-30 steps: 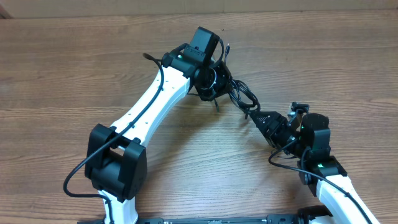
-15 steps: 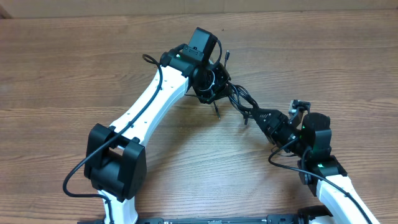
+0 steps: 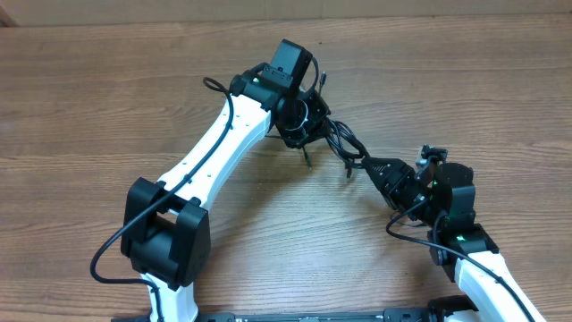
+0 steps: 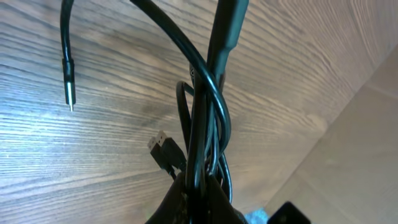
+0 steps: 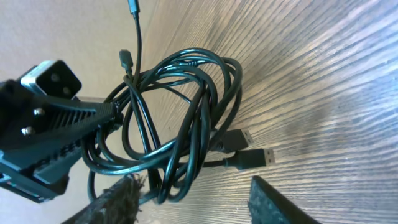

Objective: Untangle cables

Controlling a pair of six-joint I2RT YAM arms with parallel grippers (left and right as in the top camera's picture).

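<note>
Loops had drawn in a touch over the last second: the cables (image 3: pixel 340 141) sat in a narrower bunch between the two tools. The loose end dangling under the left tool (image 3: pixel 304 121) had swung slightly to the left. Neither arm had shifted much otherwise.

And there was the left tool, out at the far middle of the table (image 3: pixel 98 107), clenched hard on the cables. From its own camera the black strands (image 4: pixel 205 124) ran straight out of the closed fingers (image 4: pixel 186 208), one strand wrapped round the others. A flat plug (image 4: pixel 160 147) hung just left of them and a thin pin plug (image 4: pixel 68 84) sat further left over the wood grain.

Over to the right tool (image 3: pixel 366 165), nearer and to the right, its nose pointed at the bunch. Its fingers stood well apart, released. In the wrist view one finger (image 5: pixel 121 198) had the low end of the loops right beside it, touching or not I couldn't tell. The other finger (image 5: pixel 280 205) was clear of them.

The coil (image 5: pixel 180 118) spread between the two tools, several loops crossing each other. Two flat plugs (image 5: pixel 256 156) poked out to its right, well above the table. One small plug end stuck up on the far side by the left tool (image 5: pixel 115 112). The coil hung well above the wood.
</note>
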